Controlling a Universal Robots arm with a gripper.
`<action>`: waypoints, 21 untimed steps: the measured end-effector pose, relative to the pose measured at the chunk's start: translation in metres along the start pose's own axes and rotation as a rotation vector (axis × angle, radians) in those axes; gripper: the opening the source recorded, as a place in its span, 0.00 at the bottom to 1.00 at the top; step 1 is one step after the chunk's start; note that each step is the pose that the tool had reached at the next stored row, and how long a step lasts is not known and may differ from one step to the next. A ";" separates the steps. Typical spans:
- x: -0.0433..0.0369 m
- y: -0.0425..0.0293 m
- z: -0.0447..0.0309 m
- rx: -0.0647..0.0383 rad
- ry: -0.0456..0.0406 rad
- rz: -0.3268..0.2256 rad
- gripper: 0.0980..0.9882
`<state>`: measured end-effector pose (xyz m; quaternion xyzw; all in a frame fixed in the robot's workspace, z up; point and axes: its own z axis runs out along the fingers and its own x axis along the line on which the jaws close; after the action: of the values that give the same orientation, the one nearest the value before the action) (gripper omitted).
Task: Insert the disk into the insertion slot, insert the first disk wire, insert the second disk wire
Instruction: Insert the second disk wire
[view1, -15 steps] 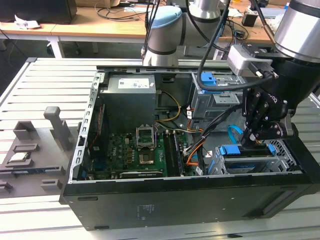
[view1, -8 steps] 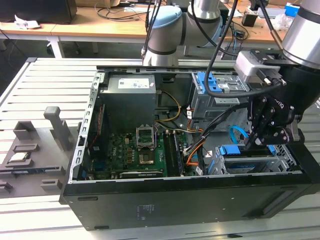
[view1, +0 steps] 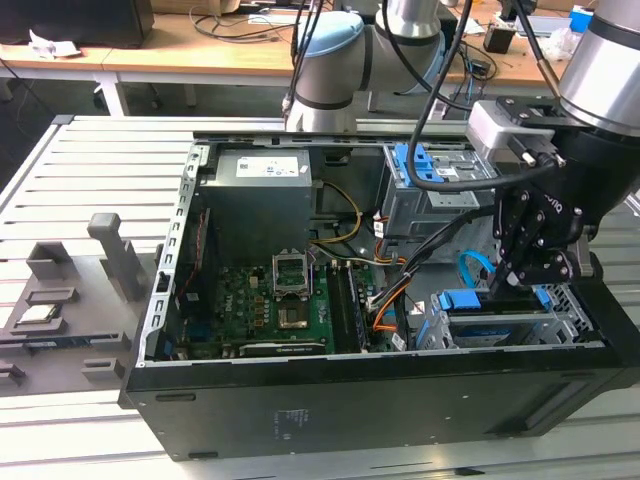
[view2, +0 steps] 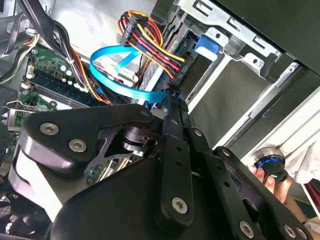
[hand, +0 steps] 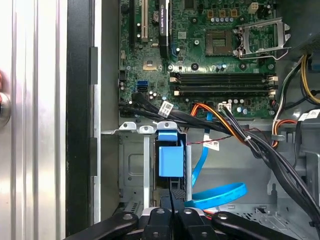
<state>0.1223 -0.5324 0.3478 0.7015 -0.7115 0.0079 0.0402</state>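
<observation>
The disk (view1: 497, 328) lies inside the insertion slot (view1: 566, 306) at the case's front on the exterior view's right, its blue bracket (hand: 170, 156) facing the board. A bundle of red, yellow and black wires (view2: 150, 42) ends in a black plug (view2: 180, 69) set against the disk's edge. My gripper (view1: 520, 272) hangs just above the disk's connector end. Its fingertips (view2: 170, 102) are shut on the end of a flat blue wire (view2: 114, 64), which loops away beside them (hand: 220, 195). Whether that end touches the disk is hidden by the fingers.
The open case holds a green motherboard (view1: 270, 300), a power supply (view1: 262, 165) and a taller grey cage with blue latch (view1: 430, 185). Black cables (hand: 250, 145) cross beside the slot. A person's hand (view2: 272, 182) shows outside the case wall. Grey fixtures (view1: 60, 290) stand beside the case.
</observation>
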 end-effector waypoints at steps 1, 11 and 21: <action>-0.0002 -0.0004 0.0001 0.000 0.0000 0.000 0.05; 0.0001 -0.0003 -0.0096 0.000 -0.0041 0.001 0.05; 0.0004 0.0009 -0.0145 0.000 -0.0044 -0.008 0.13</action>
<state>0.1221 -0.5318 0.3624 0.7043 -0.7089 0.0063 0.0385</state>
